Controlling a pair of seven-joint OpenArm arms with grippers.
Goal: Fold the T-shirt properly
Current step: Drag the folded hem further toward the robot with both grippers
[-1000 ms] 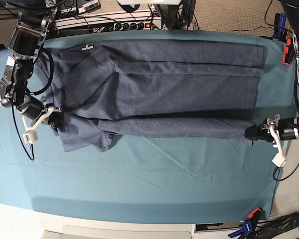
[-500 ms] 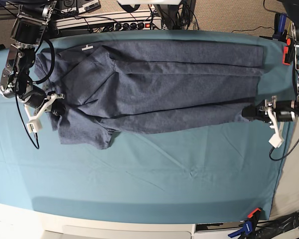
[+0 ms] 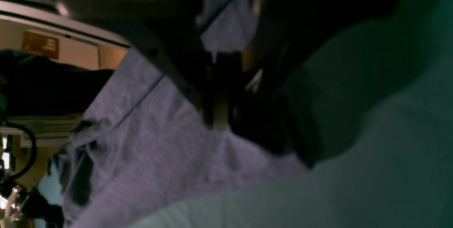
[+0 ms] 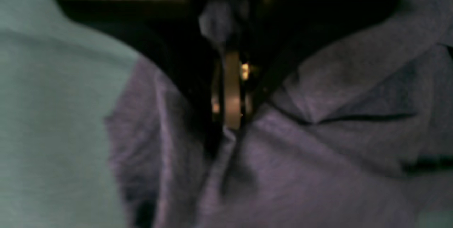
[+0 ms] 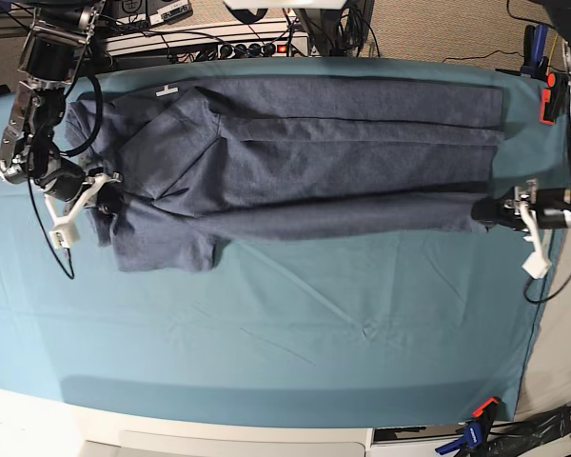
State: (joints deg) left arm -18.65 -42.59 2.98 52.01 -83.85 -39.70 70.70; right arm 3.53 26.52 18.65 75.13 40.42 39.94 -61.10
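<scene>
1. The T-shirt (image 5: 305, 157) is lying on the far half of the teal table cloth (image 5: 295, 333), with its long axis running left-right across the base view, and is already folded lengthwise into a long band.
2. The right gripper (image 5: 103, 202) is pinching the near edge at the sleeve end; in the right wrist view its jaws are meeting on a bunched tuft of fabric (image 4: 216, 22).
3. The left gripper (image 5: 495, 211) is pinching the near corner at the opposite, hem end; in the left wrist view cloth is showing clamped between its jaws (image 3: 228, 26).
4. Each arm is sitting at its own end of the long axis, so neither is nearer to the whole garment.
5. Judgement: the held edge is spanning between the two grippers, and the rest of the shirt is lying beyond it, toward the far table edge. The coming move is turning on both ends travelling evenly across the short axis, or the fold line skews.
</scene>
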